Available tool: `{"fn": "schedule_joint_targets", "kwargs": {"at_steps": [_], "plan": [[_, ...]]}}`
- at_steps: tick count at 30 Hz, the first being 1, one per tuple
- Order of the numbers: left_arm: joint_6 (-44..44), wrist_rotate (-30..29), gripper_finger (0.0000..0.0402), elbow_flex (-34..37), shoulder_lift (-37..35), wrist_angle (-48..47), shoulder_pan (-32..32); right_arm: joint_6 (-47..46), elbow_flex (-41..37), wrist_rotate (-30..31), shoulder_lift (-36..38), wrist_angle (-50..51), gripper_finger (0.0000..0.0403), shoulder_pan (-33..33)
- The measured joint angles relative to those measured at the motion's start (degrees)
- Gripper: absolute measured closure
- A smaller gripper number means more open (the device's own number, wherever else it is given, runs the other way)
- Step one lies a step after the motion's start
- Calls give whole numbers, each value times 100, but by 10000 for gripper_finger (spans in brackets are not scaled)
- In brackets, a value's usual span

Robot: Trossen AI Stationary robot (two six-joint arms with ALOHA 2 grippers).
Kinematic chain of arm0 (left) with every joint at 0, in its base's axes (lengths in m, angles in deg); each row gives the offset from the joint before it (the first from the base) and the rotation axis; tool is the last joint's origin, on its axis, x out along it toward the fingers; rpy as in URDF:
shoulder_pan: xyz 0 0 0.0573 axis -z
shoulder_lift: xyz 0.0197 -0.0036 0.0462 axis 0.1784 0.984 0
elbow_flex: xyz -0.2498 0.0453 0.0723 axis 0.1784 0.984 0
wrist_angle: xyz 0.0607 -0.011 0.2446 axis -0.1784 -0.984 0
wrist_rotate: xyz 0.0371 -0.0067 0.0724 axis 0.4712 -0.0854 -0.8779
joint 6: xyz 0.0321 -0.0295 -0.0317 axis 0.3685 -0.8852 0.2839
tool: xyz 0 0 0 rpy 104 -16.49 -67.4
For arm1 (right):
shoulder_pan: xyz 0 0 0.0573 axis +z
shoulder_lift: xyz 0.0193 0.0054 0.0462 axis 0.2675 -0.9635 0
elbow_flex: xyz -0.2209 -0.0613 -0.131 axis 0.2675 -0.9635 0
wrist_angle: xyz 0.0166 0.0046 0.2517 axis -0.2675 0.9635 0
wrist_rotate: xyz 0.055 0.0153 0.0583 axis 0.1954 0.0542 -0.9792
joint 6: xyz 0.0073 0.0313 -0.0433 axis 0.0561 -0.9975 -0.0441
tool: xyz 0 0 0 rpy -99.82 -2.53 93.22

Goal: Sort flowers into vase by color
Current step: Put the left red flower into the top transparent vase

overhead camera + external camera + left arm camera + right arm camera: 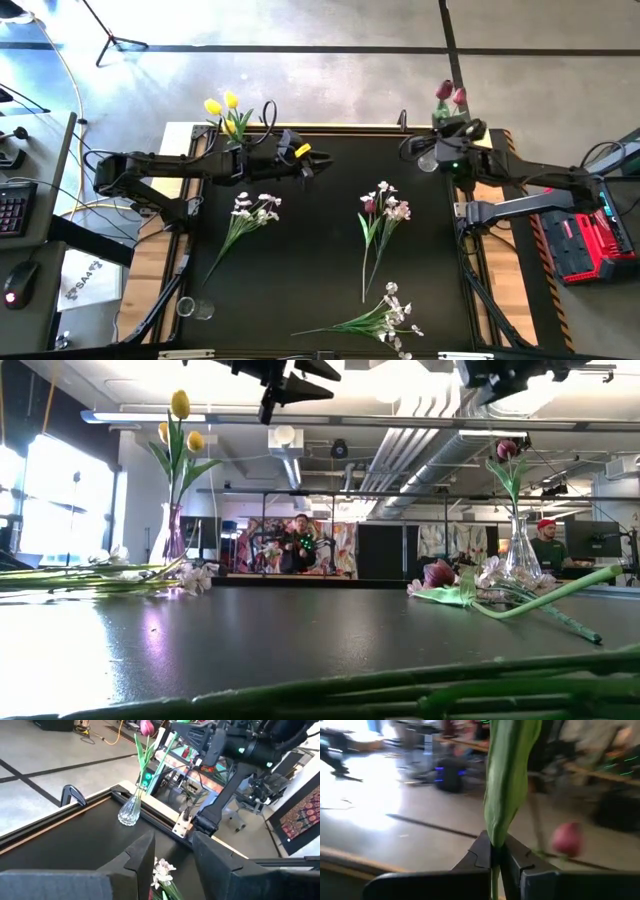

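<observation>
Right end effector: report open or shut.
Shut. In the right wrist view, the right end effector has its fingers pinched together on a green stem.

left gripper (172,855): bottom centre, dark fingers parted
glass vase (129,810): left of centre, on the dark table's (60,840) edge; holds a pink tulip (146,727)
white blossoms (161,872): between the fingers
right arm (235,765): upper right

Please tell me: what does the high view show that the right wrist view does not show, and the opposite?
Only the high view shows the yellow tulips in their vase, the white sprays lying on the table, and the left tool above the table. Only the right wrist view shows the right tool shut on a green leaf. Both show a pink tulip.
</observation>
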Motion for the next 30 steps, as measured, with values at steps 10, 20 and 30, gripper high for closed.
{"fn": "schedule_joint_targets", "kwargs": {"at_steps": [10,20,30], "plan": [[2,-100,280,0,0,7,0,-1324,-6,593,-13,1221,402,-505],[2,-100,280,-2,0,7,-2,-1417,-6,1033,24,727,403,-693],[38,-100,280,-2,0,5,-7,-2250,-4,1024,-127,908,403,-1363]]}}
